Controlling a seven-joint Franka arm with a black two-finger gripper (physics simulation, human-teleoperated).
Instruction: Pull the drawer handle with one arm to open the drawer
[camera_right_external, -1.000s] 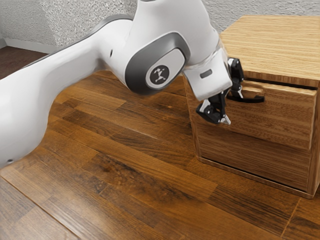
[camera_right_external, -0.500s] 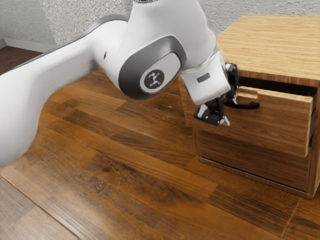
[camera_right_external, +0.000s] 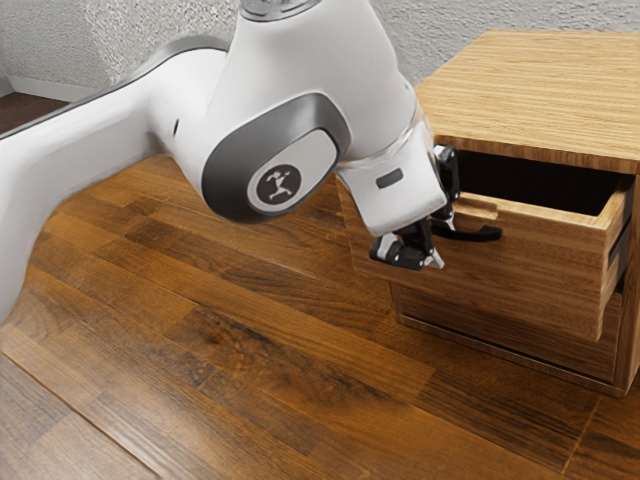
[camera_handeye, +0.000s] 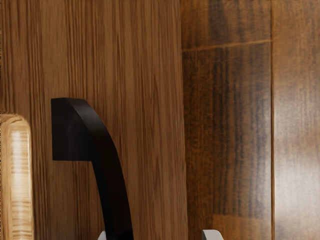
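Observation:
A wooden cabinet (camera_right_external: 540, 90) stands on the floor at the exterior view's right. Its upper drawer (camera_right_external: 520, 285) is pulled partly out, with a dark gap behind its front. The black bar handle (camera_right_external: 478, 234) sticks out of the drawer front. My gripper (camera_right_external: 432, 212) is at the handle's near end, its fingers spread wide, one above and one below the bar. In the wrist view the curved handle (camera_handeye: 100, 165) runs over the drawer front (camera_handeye: 140, 75) down between two pale fingertips (camera_handeye: 212, 235), close to one of them and well apart from the other.
The lower cabinet panel (camera_right_external: 500, 320) sits back under the open drawer. Dark wood plank floor (camera_right_external: 250, 340) spreads out in front. A rough grey wall (camera_right_external: 90, 40) stands behind. My white arm (camera_right_external: 150, 130) crosses the exterior view's upper left.
My hand has drawn back toward the exterior view's left with the handle. The drawer has slid further out of the cabinet, widening the dark gap behind its front.

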